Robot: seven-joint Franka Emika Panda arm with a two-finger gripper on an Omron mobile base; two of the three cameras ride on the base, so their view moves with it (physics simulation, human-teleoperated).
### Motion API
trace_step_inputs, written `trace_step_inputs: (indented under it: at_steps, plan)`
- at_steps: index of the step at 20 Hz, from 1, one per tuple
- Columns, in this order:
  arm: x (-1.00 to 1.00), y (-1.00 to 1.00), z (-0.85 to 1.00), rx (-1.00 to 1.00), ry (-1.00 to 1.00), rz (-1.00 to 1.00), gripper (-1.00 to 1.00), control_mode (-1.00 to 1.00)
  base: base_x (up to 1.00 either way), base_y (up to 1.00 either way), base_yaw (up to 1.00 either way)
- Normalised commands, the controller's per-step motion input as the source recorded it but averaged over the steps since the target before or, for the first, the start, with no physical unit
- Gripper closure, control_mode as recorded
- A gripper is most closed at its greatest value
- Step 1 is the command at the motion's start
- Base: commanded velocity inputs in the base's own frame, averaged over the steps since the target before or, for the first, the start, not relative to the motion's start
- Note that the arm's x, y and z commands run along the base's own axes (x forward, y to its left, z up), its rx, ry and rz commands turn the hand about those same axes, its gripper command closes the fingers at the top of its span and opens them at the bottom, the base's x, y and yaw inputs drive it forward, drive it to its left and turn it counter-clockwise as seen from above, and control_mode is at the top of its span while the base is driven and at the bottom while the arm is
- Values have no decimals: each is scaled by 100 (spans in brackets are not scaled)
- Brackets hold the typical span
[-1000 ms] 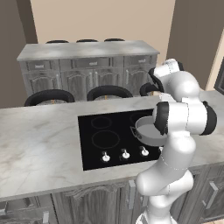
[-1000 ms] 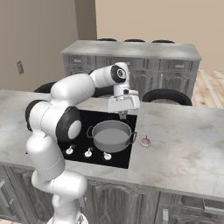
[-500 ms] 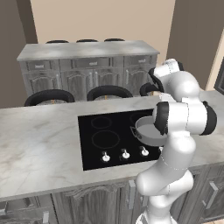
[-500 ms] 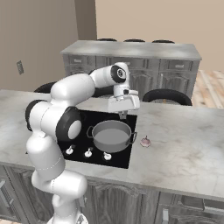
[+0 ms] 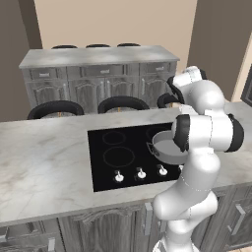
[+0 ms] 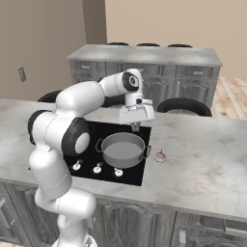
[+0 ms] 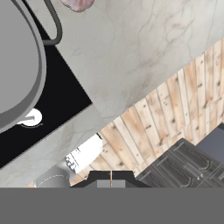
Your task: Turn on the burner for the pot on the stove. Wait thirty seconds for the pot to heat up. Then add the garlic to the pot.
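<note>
**mod_kev:** where's everything sitting right now?

**me:** I'm looking at the pot on the stove, on the front burner nearest the stove's right edge. It's upright, and I can't see anything in it. The stove is set into the marble bench, with its row of white knobs along the near edge of the glass. From the left base view the arm covers part of the pot, but the rim and one loop handle are visible.

**mod_kev:** and the garlic?

**me:** The garlic is on the bench just off the stove's right edge, beside the pot's right handle but not touching it. In the hand view the garlic peeks in at the top edge, right by the pot's loop handle.

**mod_kev:** end effector holding anything?

**me:** Nope, nothing in it. The end effector hangs above the far rim of the pot with its fingers pressed together, pointing down. In the hand view the end effector tips meet with no gap. That same camera shows one knob beside the pot, the bench edge and the plank floor past it.
</note>
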Motion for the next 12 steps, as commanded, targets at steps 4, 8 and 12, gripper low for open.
trace_step_inputs:
  at_steps: [4,8,12]
  plan:
    - [0,-11,-1,2,0,0,100,-100,0,0,0]
    - [0,-31,0,3,-13,0,100,-100,0,0,0]
    - [0,-29,-1,4,-23,0,100,-100,0,0,0]
